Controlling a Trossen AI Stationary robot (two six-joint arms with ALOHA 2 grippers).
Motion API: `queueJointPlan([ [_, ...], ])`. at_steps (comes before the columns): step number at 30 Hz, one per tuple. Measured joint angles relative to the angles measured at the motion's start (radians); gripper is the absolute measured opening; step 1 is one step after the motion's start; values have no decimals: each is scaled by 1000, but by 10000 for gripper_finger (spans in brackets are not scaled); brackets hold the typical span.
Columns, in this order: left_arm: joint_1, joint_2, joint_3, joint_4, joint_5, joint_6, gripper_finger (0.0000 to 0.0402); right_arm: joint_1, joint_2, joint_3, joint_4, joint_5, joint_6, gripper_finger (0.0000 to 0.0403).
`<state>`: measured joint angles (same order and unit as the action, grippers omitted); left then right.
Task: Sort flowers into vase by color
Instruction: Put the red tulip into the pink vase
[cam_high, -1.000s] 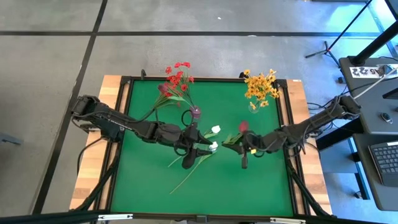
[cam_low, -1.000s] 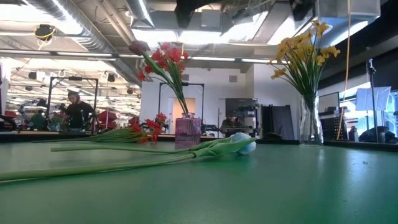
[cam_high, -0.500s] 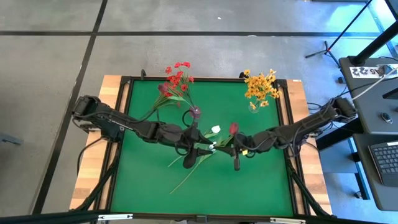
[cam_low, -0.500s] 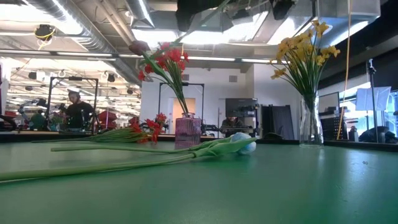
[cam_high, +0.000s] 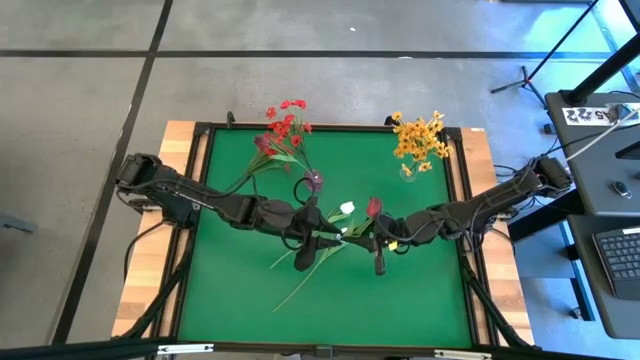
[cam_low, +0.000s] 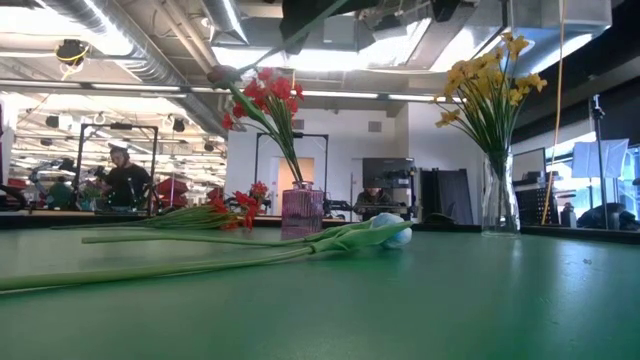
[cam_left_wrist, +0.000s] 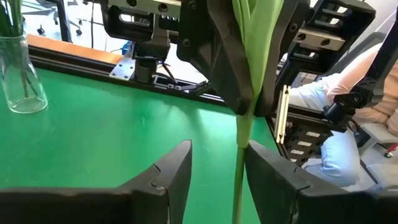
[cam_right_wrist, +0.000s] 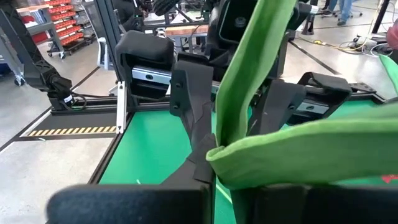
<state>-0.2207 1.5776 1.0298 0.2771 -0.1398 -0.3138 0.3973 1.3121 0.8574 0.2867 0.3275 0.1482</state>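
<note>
My right gripper (cam_high: 362, 236) is shut on a maroon-bud flower (cam_high: 374, 206) above the table's middle. My left gripper (cam_high: 326, 238) faces it, open. In the left wrist view its fingers (cam_left_wrist: 217, 163) stand on either side of the flower's thin green stem (cam_left_wrist: 241, 134), just below the right gripper (cam_left_wrist: 245, 93); whether they touch it, I cannot tell. A pink vase (cam_high: 314, 181) holds red sprays (cam_high: 287, 118). A clear vase (cam_high: 407, 172) holds yellow sprays (cam_high: 420, 138). White-bud flowers (cam_high: 346, 208) lie flat on the mat. My right gripper pinches the maroon flower between its two fingers at the leafy part of the stem (cam_right_wrist: 244, 93), with the green leaves (cam_right_wrist: 311, 155) bunched in the hold. It comes level from the table's right side, across the stem. The flower is lifted clear of the table.
A red spray (cam_low: 236, 205) lies on the mat left of the pink vase (cam_low: 302, 211), and a white-bud flower (cam_low: 386, 233) lies across the mat's middle. The clear vase (cam_low: 498, 200) stands far right. Bare green mat (cam_high: 400, 300) lies toward the near edge.
My right gripper has moved toward the table's left, toward my left gripper, carrying the maroon flower along in the air. The bud now sits closer to the white bud. My left arm has kept still.
</note>
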Motion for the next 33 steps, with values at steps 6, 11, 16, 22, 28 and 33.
queueJointPlan([
  [6, 0, 0, 0, 1, 0, 1, 135, 0, 0, 0, 1, 0, 0, 26],
  [11, 0, 0, 0, 1, -7, 6, 128, 0, 0, 0, 0, -7, 0, 26],
  [16, -1, 0, 0, 1, -7, 7, 88, 0, 0, 0, 0, -7, 0, 26],
  [22, -2, 0, 0, 2, -2, 10, 9, 0, 0, 0, -2, -2, -1, 26],
  [28, -2, 0, 0, 2, -2, 10, 4, 0, 0, 0, -2, -2, -2, 32],
  [33, -1, 0, 0, 6, -11, 10, 2, 2, -1, 0, -7, -7, -25, 89],
])
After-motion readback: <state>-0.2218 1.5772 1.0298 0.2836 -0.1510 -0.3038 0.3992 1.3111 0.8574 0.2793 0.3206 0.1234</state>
